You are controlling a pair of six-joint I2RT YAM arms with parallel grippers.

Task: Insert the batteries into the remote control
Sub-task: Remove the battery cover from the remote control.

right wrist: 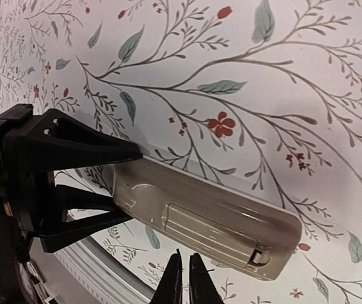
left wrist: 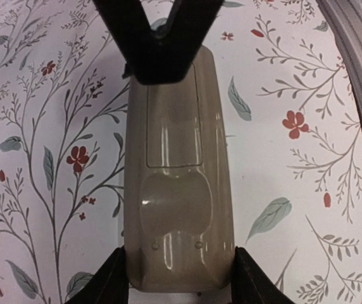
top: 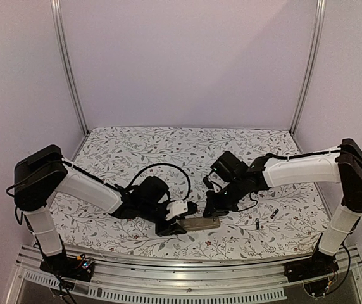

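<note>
Overhead view: the remote control (top: 201,222) lies on the floral cloth (top: 137,152) near the front edge. Its long axis runs left to right between my two arms. My left gripper (top: 174,223) pinches its left end. The two batteries (top: 257,222) lie loose on the cloth to the right of the remote, apart from it and from each other; neither wrist view shows them.

Left wrist view: the remote shows its grey-beige back, face down, and points straight away from the camera. My left fingers (left wrist: 114,278) clamp the two long sides of the near, scooped end. The battery cover (left wrist: 171,126) sits closed on the far half, a detail too small to read from overhead.

Right wrist view: my right gripper (right wrist: 184,278) has its fingers slightly apart and holds nothing. Its tips stand at the cover end of the remote, just beside the latch. Whether they touch the cover I cannot tell.
</note>
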